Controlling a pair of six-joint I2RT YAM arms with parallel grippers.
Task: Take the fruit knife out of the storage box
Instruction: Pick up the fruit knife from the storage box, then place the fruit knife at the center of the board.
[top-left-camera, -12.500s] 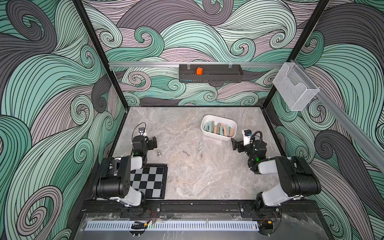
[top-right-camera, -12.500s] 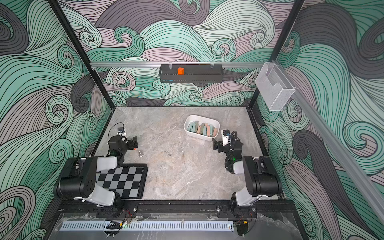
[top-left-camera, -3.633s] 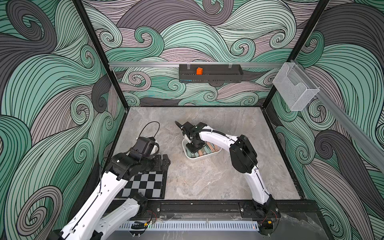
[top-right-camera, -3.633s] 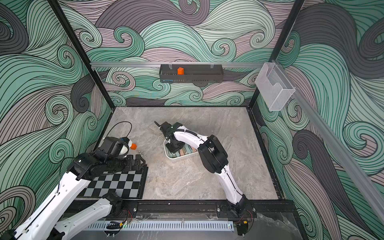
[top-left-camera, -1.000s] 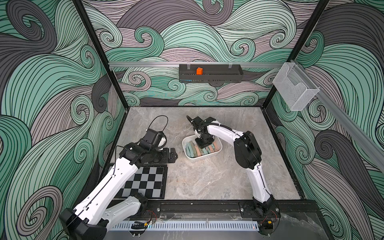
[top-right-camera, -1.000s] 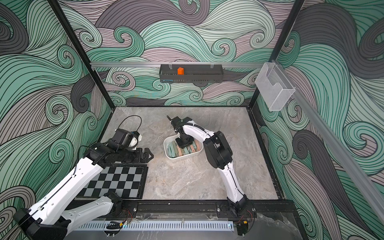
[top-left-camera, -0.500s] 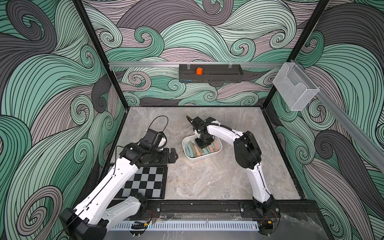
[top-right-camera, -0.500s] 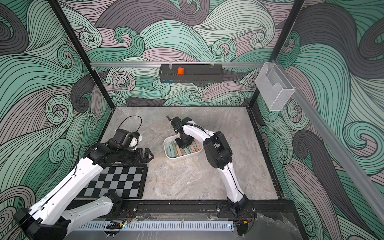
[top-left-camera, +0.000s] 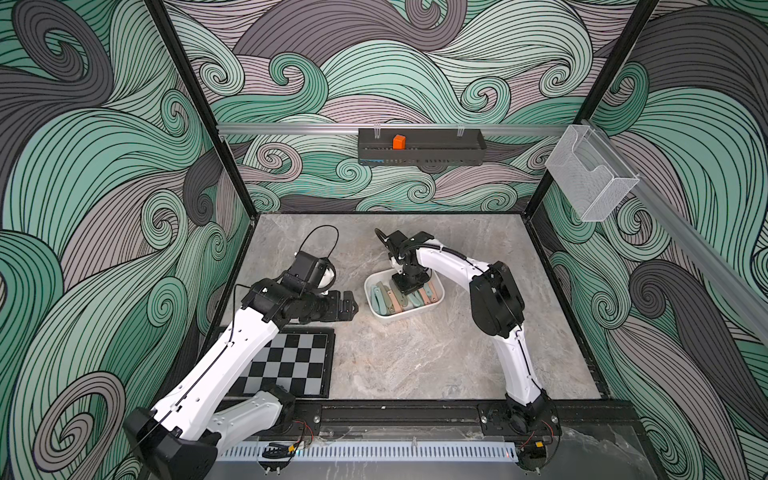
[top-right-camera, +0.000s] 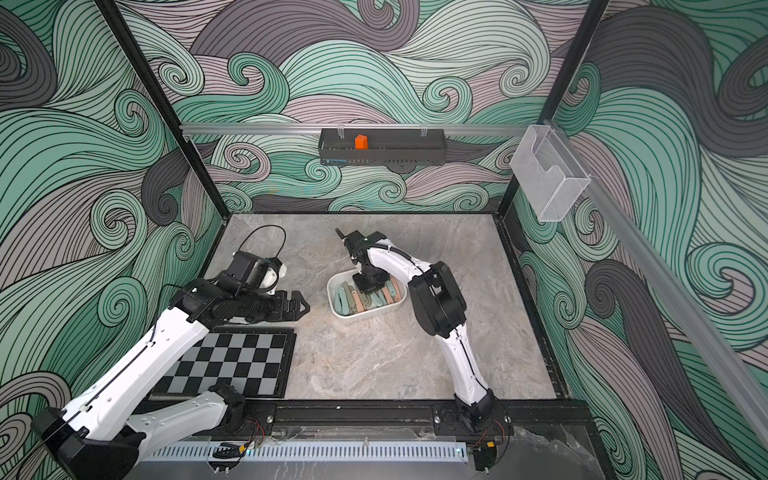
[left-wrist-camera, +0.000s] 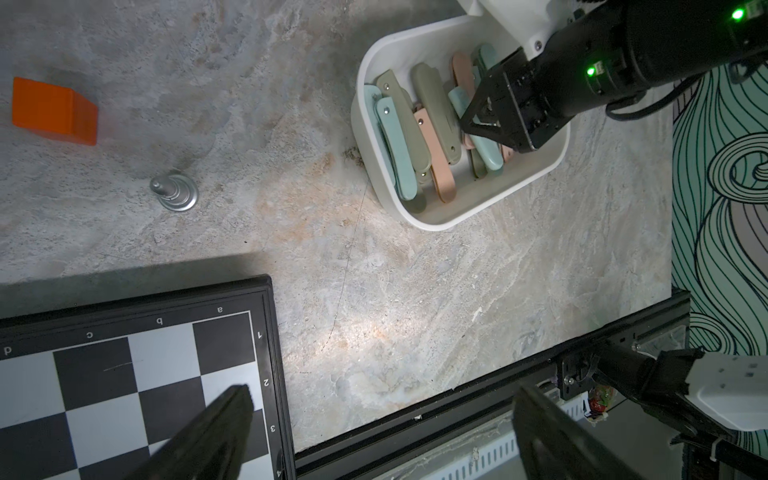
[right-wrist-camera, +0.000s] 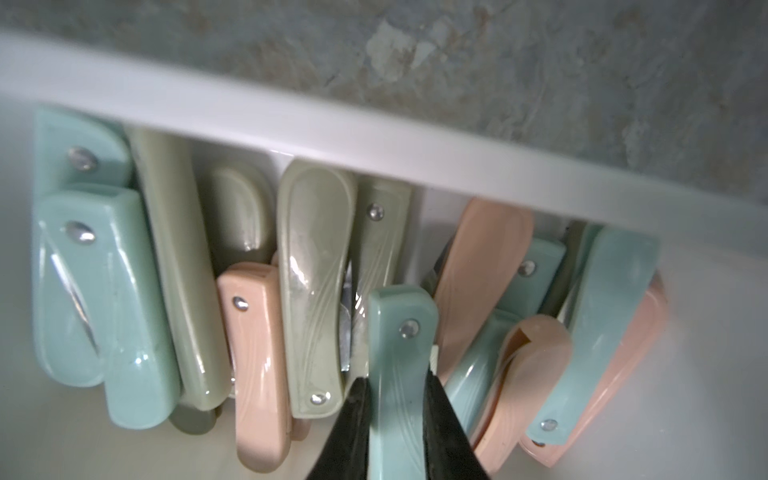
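The white storage box (top-left-camera: 376, 309) stands mid-table and holds several folded fruit knives in teal, olive and pink. My right gripper (right-wrist-camera: 397, 382) reaches down into the box and is shut on a teal fruit knife (right-wrist-camera: 401, 332), its black fingers pressing both sides of the handle. In the left wrist view the same gripper (left-wrist-camera: 478, 120) sits over the box (left-wrist-camera: 457, 216), on that teal knife (left-wrist-camera: 492, 160). My left gripper (top-left-camera: 347, 305) hovers left of the box, open and holding nothing, and shows wide apart in its own view (left-wrist-camera: 382, 399).
A chessboard (top-left-camera: 291, 361) lies at the front left. An orange cube (left-wrist-camera: 54, 112) and a silver chess pawn (left-wrist-camera: 174, 195) rest on the table under my left arm. A black wall tray (top-left-camera: 419, 145) and a clear basket (top-left-camera: 590, 183) hang on the walls.
Since the earliest frames both arms have reached out and the box has come from the back right to mid-table. Over the last second both arms have moved slightly.
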